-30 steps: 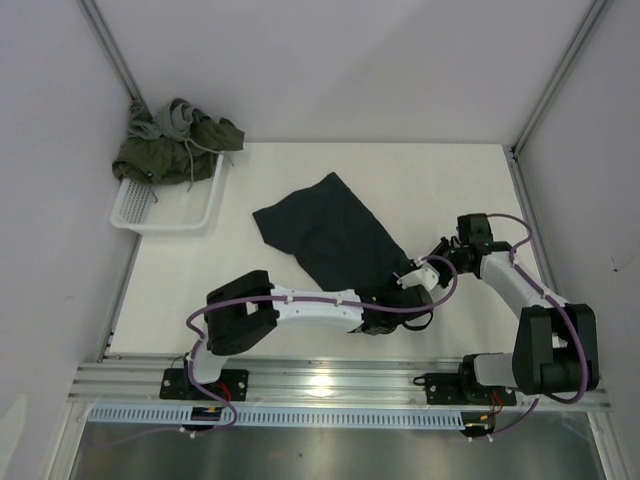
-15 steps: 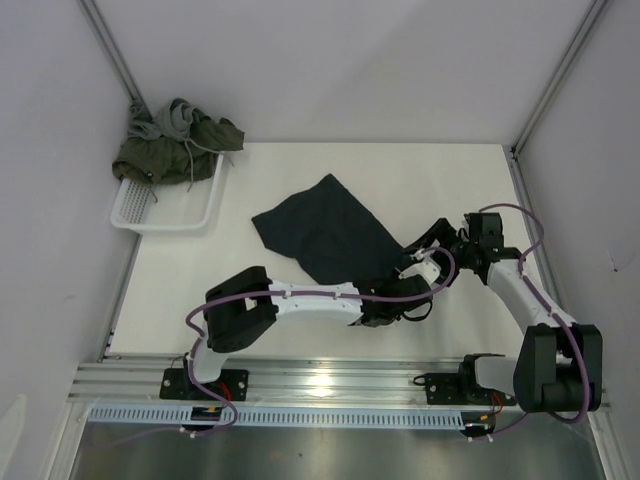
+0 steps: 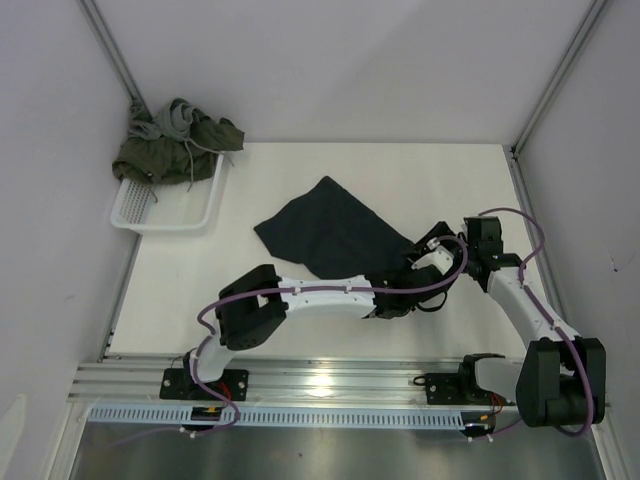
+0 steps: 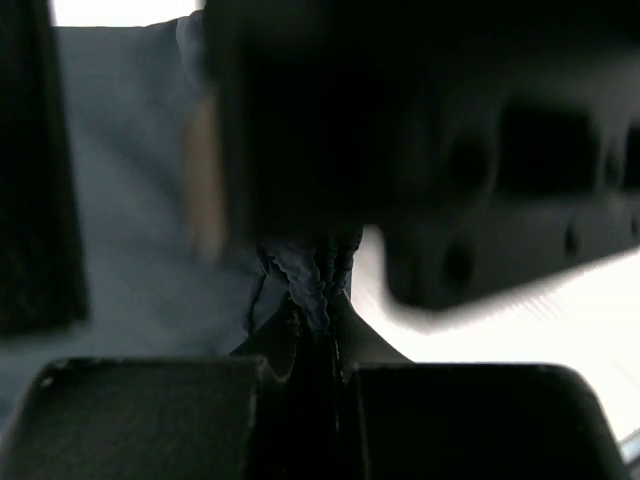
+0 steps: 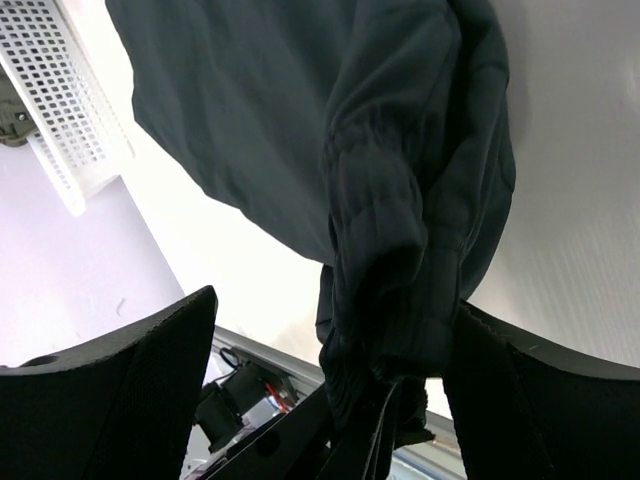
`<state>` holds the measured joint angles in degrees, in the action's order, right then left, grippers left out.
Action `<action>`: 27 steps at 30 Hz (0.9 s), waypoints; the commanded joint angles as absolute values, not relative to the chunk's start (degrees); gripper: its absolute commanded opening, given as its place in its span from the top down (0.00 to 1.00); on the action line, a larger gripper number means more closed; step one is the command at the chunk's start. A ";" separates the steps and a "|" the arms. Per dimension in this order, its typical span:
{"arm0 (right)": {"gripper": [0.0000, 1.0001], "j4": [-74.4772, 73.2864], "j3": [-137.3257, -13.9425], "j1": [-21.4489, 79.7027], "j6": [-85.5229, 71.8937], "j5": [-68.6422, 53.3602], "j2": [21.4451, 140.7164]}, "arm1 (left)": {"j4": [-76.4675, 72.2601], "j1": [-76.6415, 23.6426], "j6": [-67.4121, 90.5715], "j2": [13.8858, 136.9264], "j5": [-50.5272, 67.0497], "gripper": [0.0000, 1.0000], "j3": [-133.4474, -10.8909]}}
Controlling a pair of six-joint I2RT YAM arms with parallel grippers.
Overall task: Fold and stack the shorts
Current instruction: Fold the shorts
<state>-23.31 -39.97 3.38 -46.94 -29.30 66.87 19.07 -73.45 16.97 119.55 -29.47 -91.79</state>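
On the table (image 3: 200,290), crumpled dark navy shorts (image 3: 335,235)

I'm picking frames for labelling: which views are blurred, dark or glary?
Left wrist view: mostly dark, a big black blur fills the top; only the pinched fold of the shorts is fairly sharp, the table blown out white. Right wrist view: shorts sharp, folds readable, table washed out. Top view: evenly lit, sharp, one glare spot on the rail.
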 commanded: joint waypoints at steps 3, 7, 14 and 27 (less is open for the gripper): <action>0.21 -23.73 -39.46 4.92 -48.87 -27.87 66.53 | 21.08 -72.69 16.88 122.60 -32.43 1.00 -98.25; 0.30 -24.08 -39.11 5.36 -48.87 -24.36 66.71 | 22.68 -72.60 16.87 124.19 -33.48 1.00 -100.99; 0.35 -21.37 -37.09 5.45 -49.92 -23.81 68.02 | 22.41 -72.51 17.31 123.58 -33.14 1.00 -101.69; 0.82 -17.22 -36.47 3.08 -50.45 -27.68 70.49 | 15.74 -72.60 17.49 119.53 -31.91 1.00 -96.42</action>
